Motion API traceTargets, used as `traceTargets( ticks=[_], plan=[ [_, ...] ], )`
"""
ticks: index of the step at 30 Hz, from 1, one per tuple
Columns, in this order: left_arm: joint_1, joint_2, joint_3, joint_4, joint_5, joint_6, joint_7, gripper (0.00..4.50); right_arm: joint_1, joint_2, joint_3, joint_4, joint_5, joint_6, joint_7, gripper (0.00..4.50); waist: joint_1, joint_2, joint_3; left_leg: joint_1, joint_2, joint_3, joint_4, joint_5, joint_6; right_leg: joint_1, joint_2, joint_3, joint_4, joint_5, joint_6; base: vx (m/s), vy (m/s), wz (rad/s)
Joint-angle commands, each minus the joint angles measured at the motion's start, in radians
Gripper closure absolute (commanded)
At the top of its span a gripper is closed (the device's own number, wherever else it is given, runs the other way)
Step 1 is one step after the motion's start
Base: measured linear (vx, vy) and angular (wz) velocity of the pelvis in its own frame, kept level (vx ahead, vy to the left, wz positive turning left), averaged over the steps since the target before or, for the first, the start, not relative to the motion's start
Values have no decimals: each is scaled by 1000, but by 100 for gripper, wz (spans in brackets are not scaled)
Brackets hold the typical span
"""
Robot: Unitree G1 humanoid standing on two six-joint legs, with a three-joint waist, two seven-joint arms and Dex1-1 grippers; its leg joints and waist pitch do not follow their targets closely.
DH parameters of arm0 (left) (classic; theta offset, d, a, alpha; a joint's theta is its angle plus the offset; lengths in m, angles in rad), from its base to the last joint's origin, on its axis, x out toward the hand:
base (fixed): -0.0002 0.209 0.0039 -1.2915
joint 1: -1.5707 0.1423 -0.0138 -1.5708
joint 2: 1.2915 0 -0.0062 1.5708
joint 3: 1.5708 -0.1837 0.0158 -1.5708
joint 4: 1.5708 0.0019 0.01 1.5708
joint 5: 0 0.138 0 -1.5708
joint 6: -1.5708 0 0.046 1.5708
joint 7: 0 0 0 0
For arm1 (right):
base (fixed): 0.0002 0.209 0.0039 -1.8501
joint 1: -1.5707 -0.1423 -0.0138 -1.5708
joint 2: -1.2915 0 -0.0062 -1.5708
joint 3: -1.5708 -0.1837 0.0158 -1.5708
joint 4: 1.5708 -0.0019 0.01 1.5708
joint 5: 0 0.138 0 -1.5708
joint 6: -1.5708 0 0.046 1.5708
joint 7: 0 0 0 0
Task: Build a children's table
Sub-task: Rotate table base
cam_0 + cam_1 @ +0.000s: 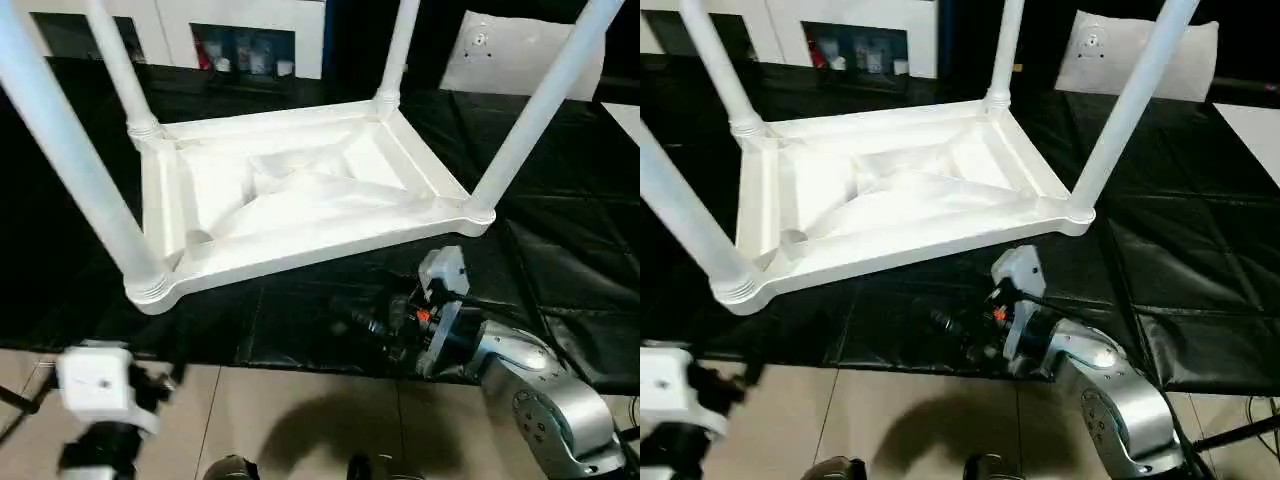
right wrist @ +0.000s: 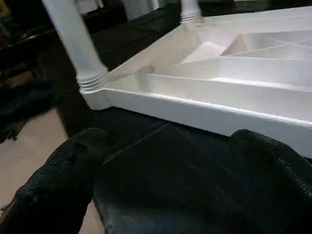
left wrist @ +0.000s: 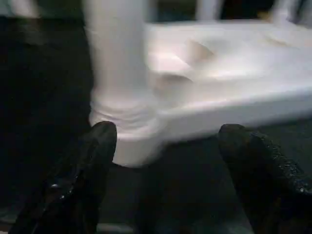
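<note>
Right hand (image 1: 965, 335) — prob. just before table (image 1: 900, 190).

White children's table (image 1: 300, 200) upside down on black sheet, X-ribbed underside up, four tapered legs (image 1: 530, 120) seated upright in round corner sockets.

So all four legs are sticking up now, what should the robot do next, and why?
Probably bring both open grippers in to take the table top by its near edge, ready to turn it over. All four legs stand in their corner sockets while the table lies upside down on the black mat. The left gripper and right gripper hold nothing.
</note>
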Motion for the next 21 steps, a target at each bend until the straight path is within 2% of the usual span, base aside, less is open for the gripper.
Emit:
traceTargets(
  ticks=[1, 2, 4, 5, 8, 10, 13, 15, 17, 19, 21],
  plan=[
    [-58, 26, 59, 62, -26, -17, 17, 51, 1, -5, 16, 8, -32, 10, -37, 0, -2, 6, -43, 10, 20, -20, -79, -347, 11, 22, -48, 48, -107, -470, -33, 0, 0, 0],
    [-88, 45, 66, 92, -30, -31, 11, 46, -1, 0, 18, 22, -54, 7, -58, 0, -1, 7, -44, 11, 20, -22, -78, -343, 9, 20, -47, 48, -107, -468, -32, 0, 0, 0],
    [-113, 67, 63, 122, -27, -52, 0, 28, -2, 6, 18, 31, -71, 13, -76, 0, -3, 7, -46, 5, 24, -28, -81, -324, 2, 27, -48, 50, -99, -413, -44, 0, 0, 0],
    [-157, 97, 65, 167, -27, -67, -6, 20, -4, 20, 15, 49, -99, 20, -115, 0, -3, 9, -48, 7, 24, -29, -81, -326, 1, 26, -47, 50, -97, -400, -49, 0, 0, 0],
    [-235, 141, 77, 234, -29, -61, -11, 6, -5, 44, 5, 85, -144, 24, -189, 0, -4, 14, -57, 12, 20, -26, -77, -296, -9, 28, -43, 52, -84, -299, -87, 0, 0, 0],
    [-271, 154, 78, 263, -29, -57, -19, 6, -3, 50, 0, 95, -155, 23, -213, 0, -4, 14, -60, 7, 23, -26, -77, -260, -13, 38, -45, 52, -71, -212, -119, 0, 0, 0],
    [-345, 177, 70, 318, -55, -66, -82, 6, -2, 60, -2, 116, -169, 13, -245, 0, -2, 17, -65, 9, 22, -22, -72, -211, -3, 42, -46, 55, -61, -126, -152, 0, 0, 0],
    [-377, 187, 69, 343, -69, -64, -99, 6, -8, 60, 0, 136, -189, 4, -261, 0, -2, 18, -64, 11, 22, -21, -73, -213, -5, 42, -47, 55, -61, -126, -165, 0, 0, 0],
    [-415, 207, 59, 381, -106, -64, -135, 6, -22, 69, -7, 166, -226, -8, -297, 0, -2, 14, -64, 11, 20, -20, -73, -220, -10, 44, -48, 54, -61, -143, -170, 0, 0, 0],
    [-460, 228, 47, 401, -195, -6, -220, 6, -54, 84, -27, 218, -266, -13, -361, 0, -3, 16, -63, 13, 16, -18, -72, -225, -22, 40, -49, 55, -60, -180, -175, 0, 0, 0],
    [-472, 237, 36, 400, -227, 22, -273, 6, -74, 91, -40, 247, -283, -18, -398, 0, -3, 17, -62, 14, 19, -19, -72, -236, -28, 42, -51, 56, -62, -193, -172, 0, 0, 0]
  ],
)
